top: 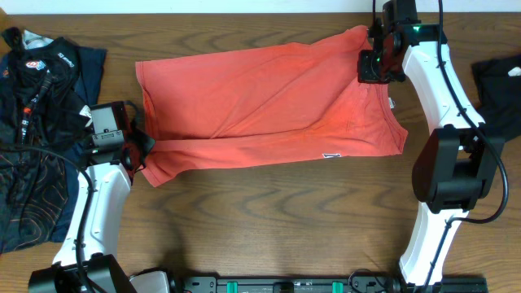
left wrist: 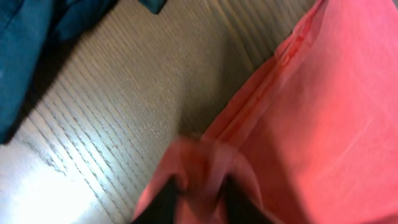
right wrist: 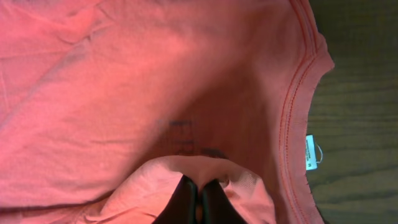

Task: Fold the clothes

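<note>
The coral-red T-shirt (top: 260, 106) lies folded across the middle of the wooden table, its lettering barely showing through the cloth and a small white label (right wrist: 311, 152) by the collar. My left gripper (top: 137, 146) is at the shirt's left edge, its fingers opening to let go of a bunched fold of the cloth (left wrist: 199, 186). My right gripper (top: 377, 63) is at the shirt's far right edge near the collar, shut on a raised fold of the cloth (right wrist: 198, 186). The shirt fills most of the right wrist view (right wrist: 124, 81).
A pile of dark navy and black clothes (top: 37, 122) covers the table's left side, also showing in the left wrist view (left wrist: 31, 43). A black garment (top: 501, 89) lies at the right edge. Bare wood runs along the front (top: 277, 220).
</note>
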Tool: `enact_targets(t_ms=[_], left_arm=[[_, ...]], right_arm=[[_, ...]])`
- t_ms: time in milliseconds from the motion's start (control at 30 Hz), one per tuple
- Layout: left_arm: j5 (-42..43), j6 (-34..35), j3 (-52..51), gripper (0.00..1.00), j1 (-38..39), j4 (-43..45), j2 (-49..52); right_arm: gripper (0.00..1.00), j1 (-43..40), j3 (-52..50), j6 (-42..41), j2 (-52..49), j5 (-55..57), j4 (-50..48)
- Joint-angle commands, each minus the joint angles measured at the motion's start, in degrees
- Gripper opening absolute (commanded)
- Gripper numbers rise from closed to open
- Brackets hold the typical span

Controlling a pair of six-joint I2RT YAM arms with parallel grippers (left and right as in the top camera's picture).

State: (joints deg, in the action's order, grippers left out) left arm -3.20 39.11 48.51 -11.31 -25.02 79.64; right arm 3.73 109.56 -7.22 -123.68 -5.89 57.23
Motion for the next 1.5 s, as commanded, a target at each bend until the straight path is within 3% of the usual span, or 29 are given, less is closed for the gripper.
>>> enact_targets(t_ms=[0, 33, 67, 100, 133, 200, 300, 533, 667, 833, 1133, 1267, 1467], left_arm=[[0.8, -0.7, 1.2, 0.39, -0.2, 0.0, 0.1], [1.3, -1.1, 1.2, 0.4, -0.2, 0.0, 0.1], [1.3, -1.2, 1.2, 0.46, -0.1, -0.2, 0.1], [1.3, -1.7, 1.2, 0.53, 0.0, -0.4, 0.1], [1.4, -2.3, 1.2, 0.59, 0.2, -0.5, 0.1], [1.4, -2.6, 1.2, 0.6, 0.7, -1.0, 0.1], [1.7, -2.7, 1.2, 0.58, 1.9, -1.0, 0.1], [3.2, -5.5, 5.0, 0.42, 4.4, 0.7, 0.1], [3.9, -5.5, 11.6, 0.36, 4.7, -5.3, 1.3], [4.1, -7.6, 22.3, 0.36, 4.7, -15.3, 6.3], [8.9, -10.2, 39.9, 0.36, 4.7, -28.7, 19.7], [10.7, -11.1, 46.8, 0.36, 4.7, -32.9, 25.7], [10.7, -12.2, 50.6, 0.36, 4.7, -33.2, 27.7]], right_arm=[[0.06, 0.1, 1.3, -0.7, 0.1, -0.1, -0.5], [0.09, 0.1, 1.3, -0.7, 0.1, -0.1, -0.7], [0.23, 0.0, 1.3, -0.7, 0.1, -0.1, -0.7], [0.54, 0.0, 1.3, -0.7, 0.1, -0.1, -0.7], [0.77, -0.1, 1.3, -0.7, 0.1, -0.1, -0.7], [0.99, -0.1, 1.3, -0.4, 0.1, 0.1, -0.3], [0.99, -0.1, 1.3, 0.8, 0.1, -0.1, 0.3], [0.99, -0.1, 5.0, 7.7, 0.1, -0.6, 5.8], [0.99, -0.1, 12.5, 7.7, 0.1, 4.0, 13.9], [0.99, 0.0, 19.5, 6.4, 0.1, 2.9, 22.6], [0.99, 0.3, 21.8, 7.1, -0.8, 2.4, 29.6], [0.99, 0.3, 21.9, 8.4, -1.8, 2.4, 29.0], [0.99, 0.4, 21.9, 9.7, -2.1, 3.0, 16.6]])
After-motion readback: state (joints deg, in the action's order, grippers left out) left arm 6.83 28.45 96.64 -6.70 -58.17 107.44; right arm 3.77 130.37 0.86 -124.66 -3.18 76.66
